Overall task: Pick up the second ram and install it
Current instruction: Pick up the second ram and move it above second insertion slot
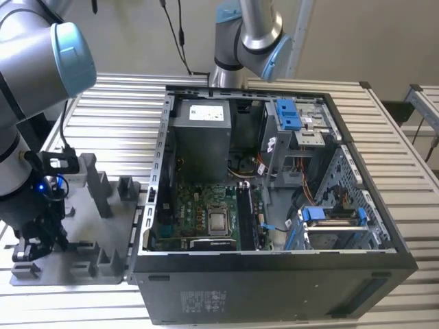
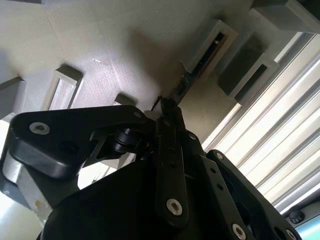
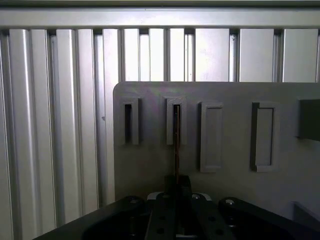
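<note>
The second ram [image 3: 176,145] is a thin dark stick seen edge-on, standing in a narrow slot of the grey fixture tray [image 3: 145,170]. In the second wrist view the second ram [image 2: 184,86] runs from that slot toward my fingertips. My gripper [image 3: 177,184] sits right over the stick's near end, its jaws together on the stick's edge. In the exterior view my gripper [image 1: 40,229] is low over the tray [image 1: 103,236] at the exterior view's left, beside the open computer case [image 1: 274,288].
The green motherboard [image 1: 199,216] lies on the floor of the case, with a power supply [image 1: 200,137] and blue-tabbed drive cages [image 1: 329,223] around it. A second robot arm [image 1: 247,34] stands behind the case. Upright posts [image 1: 96,192] rise from the tray. Ribbed aluminium table [image 3: 55,125] lies beneath.
</note>
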{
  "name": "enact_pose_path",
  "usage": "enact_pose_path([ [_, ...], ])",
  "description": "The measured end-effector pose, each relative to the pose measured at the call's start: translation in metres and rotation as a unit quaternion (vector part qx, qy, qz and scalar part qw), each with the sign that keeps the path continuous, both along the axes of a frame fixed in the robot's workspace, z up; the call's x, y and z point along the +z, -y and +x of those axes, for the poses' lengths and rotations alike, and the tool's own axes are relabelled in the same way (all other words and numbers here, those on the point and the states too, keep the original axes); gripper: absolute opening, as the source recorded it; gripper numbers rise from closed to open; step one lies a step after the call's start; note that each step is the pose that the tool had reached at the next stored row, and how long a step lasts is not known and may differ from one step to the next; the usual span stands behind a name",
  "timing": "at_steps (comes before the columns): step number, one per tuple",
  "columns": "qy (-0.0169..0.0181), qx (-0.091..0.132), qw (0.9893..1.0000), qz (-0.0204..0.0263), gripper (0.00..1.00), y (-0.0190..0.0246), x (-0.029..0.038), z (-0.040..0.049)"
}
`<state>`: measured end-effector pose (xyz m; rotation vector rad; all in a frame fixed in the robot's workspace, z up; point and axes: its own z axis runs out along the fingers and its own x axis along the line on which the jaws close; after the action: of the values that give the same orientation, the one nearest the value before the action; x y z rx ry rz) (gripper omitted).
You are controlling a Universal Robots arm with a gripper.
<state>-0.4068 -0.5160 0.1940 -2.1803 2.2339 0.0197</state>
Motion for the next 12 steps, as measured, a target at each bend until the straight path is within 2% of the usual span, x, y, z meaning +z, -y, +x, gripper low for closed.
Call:
enact_pose_path([
  [6,0.0000,0.000,1.0000,0.0000,0.14,0.0000,0.0012,0.0000],
  [12,0.0001,0.000,1.0000,0.0000,0.14,0.0000,0.0106,0.0000],
])
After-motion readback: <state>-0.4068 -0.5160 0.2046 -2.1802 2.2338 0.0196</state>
